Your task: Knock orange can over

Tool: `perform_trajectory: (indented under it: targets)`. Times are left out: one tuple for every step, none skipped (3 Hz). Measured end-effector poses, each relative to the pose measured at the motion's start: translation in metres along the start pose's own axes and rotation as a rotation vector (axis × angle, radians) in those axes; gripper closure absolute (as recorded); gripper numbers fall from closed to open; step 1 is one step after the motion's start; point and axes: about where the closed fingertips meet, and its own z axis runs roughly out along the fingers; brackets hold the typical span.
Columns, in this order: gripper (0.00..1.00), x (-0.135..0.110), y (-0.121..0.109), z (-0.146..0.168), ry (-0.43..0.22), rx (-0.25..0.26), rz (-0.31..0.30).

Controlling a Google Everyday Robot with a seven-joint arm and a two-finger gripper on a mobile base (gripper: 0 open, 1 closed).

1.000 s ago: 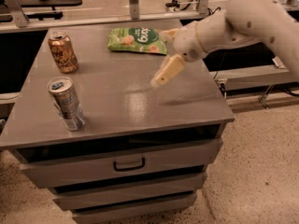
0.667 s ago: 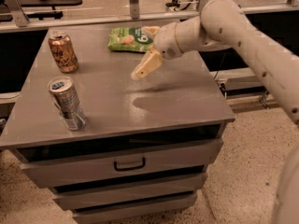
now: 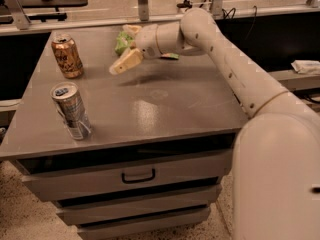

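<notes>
The single camera looked down from above the front of the table (image 3: 165,109), beside the arm (image 3: 235,69) at right, facing its far edge, close; the gripper (image 3: 120,65) hung over the far middle, near the orange can (image 3: 67,55)

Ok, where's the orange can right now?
The orange can stands back-left on the cabinet top, behind the silver can; the gripper hovers right of it in view.

Gripper (image 3: 115,69) right of orange can (image 3: 67,55); taller can (image 3: 71,111) in front.
</notes>
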Motion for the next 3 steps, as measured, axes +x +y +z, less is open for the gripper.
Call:
perform_trajectory:
  targets:
    - [0.0,-0.023,-0.002,0.032,-0.069,-0.043,0.043]
    - [0.0,-0.043,0.007,0.059,-0.093,-0.072,0.059]
    - [0.0,-0.055,0.026,0.086,-0.103,-0.104,0.068]
